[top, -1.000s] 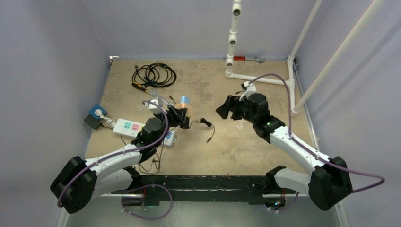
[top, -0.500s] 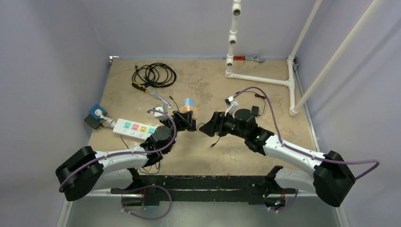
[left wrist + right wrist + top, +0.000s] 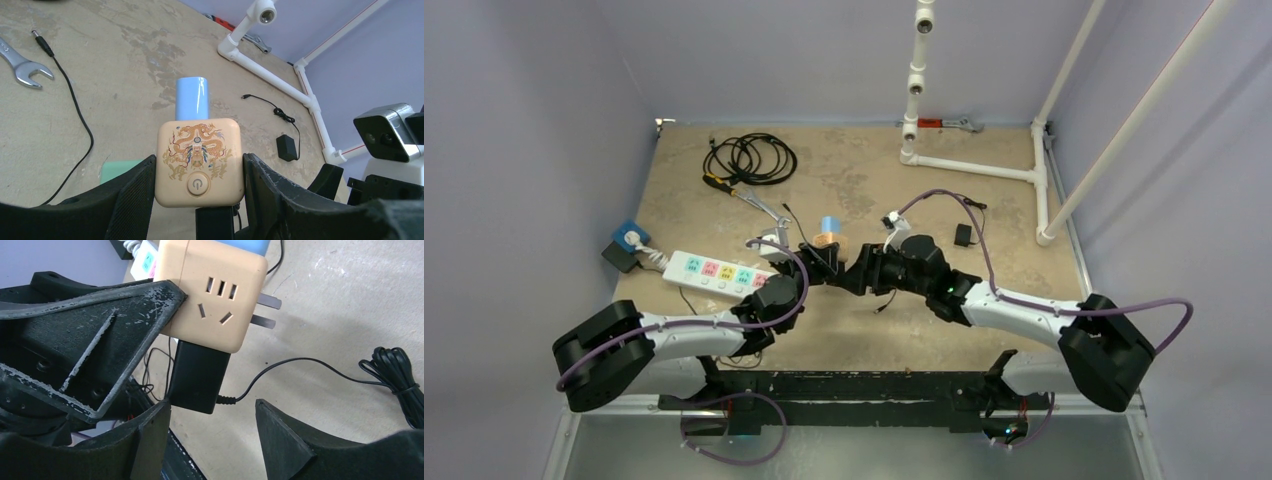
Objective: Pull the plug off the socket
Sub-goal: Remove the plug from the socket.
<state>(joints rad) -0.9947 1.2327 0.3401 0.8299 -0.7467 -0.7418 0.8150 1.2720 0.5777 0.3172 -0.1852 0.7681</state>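
My left gripper [image 3: 198, 172] is shut on the tan cube socket [image 3: 199, 162], which has a dragon print and a power button, and holds it above the table. A light-blue plug [image 3: 192, 97] sticks out of the cube's far side. The black plug [image 3: 197, 377] sits in the cube's underside, its thin cord trailing off. Bare prongs jut from the socket [image 3: 215, 295]. My right gripper [image 3: 212, 412] is open just below the black plug, one fingertip near its corner and nothing between the fingers. In the top view the two grippers meet at the socket [image 3: 827, 240].
A white power strip [image 3: 714, 270] lies left of the arms, with a blue wall plug [image 3: 629, 238] beyond it. A coiled black cable [image 3: 749, 157] and a wrench [image 3: 762, 207] lie at the back left. A white pipe frame [image 3: 969, 165] and a small black adapter [image 3: 963, 235] sit to the right.
My right arm has swung left and down to the socket, its jaws narrowing. My left gripper has carried the socket to the right, towards the table's middle.
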